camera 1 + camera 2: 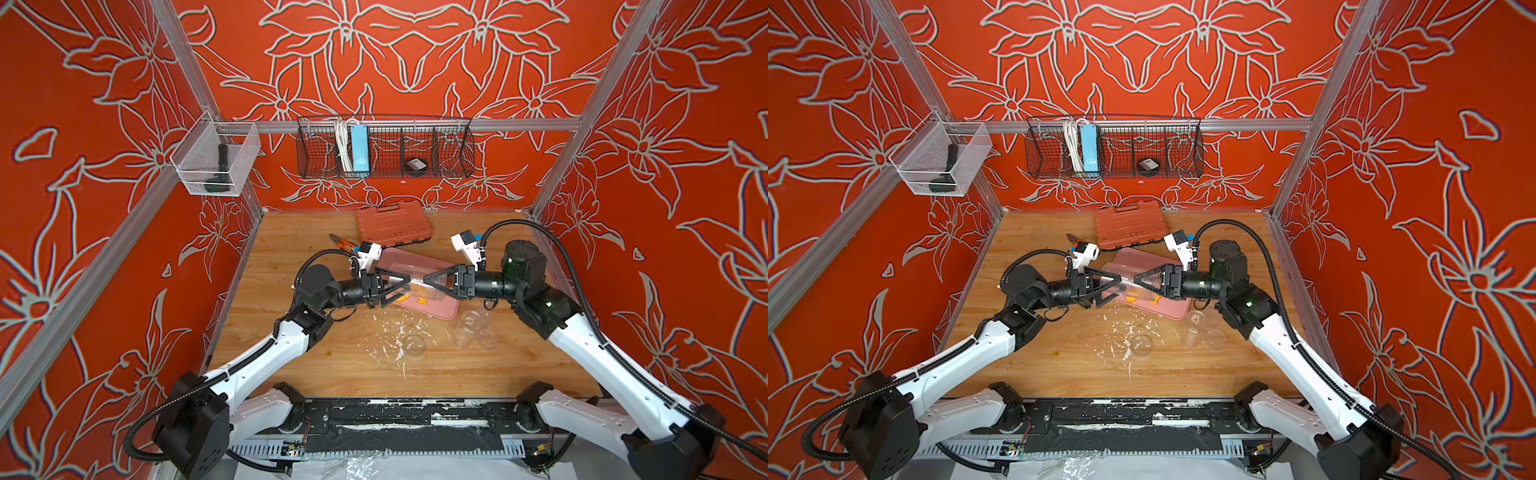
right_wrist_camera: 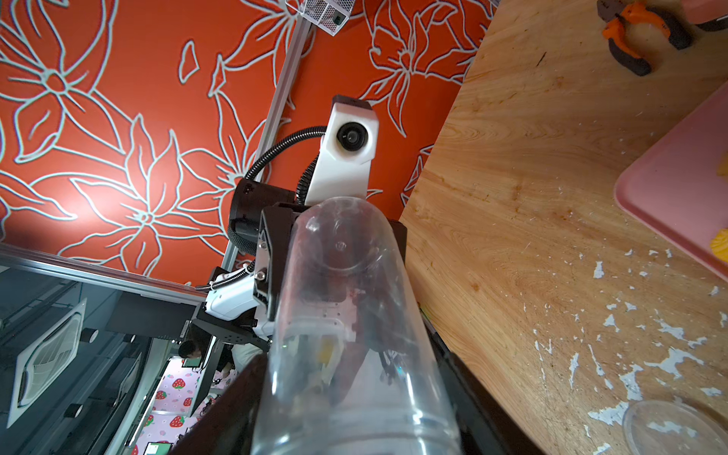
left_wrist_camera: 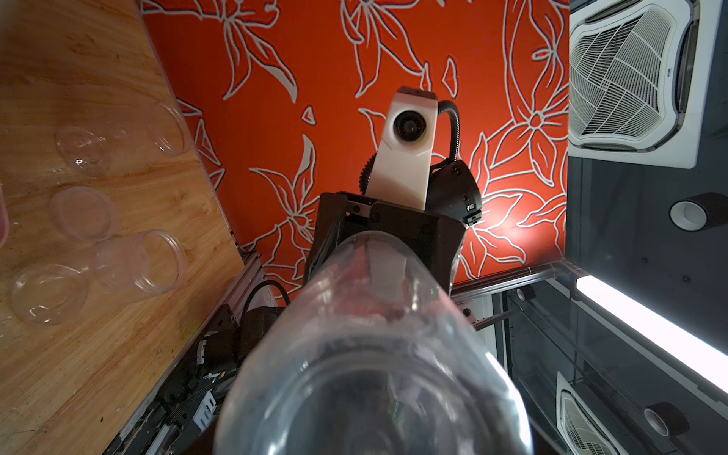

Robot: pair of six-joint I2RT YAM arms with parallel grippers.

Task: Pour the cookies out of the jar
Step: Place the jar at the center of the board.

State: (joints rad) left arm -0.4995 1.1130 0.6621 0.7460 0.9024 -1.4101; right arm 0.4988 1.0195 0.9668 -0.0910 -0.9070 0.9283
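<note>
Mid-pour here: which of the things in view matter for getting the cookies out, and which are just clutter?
Job: jar, level above the pink tray; cookies on that tray.
Lying about: clear cups and lids, orange tool case, pliers, black wire basket, white mesh bin.

two robot arms held a clear jar (image 1: 1128, 284) over a pink tray (image 1: 1177, 309)

the left gripper (image 1: 1113, 289) and right gripper (image 1: 1142, 284) each clasped one end of the jar, which lay level above the tray. orange cookies (image 1: 1132, 297) lay on the tray. empty clear cups (image 1: 1196, 328) sat nearby on the wooden table (image 1: 1059, 357).
</note>
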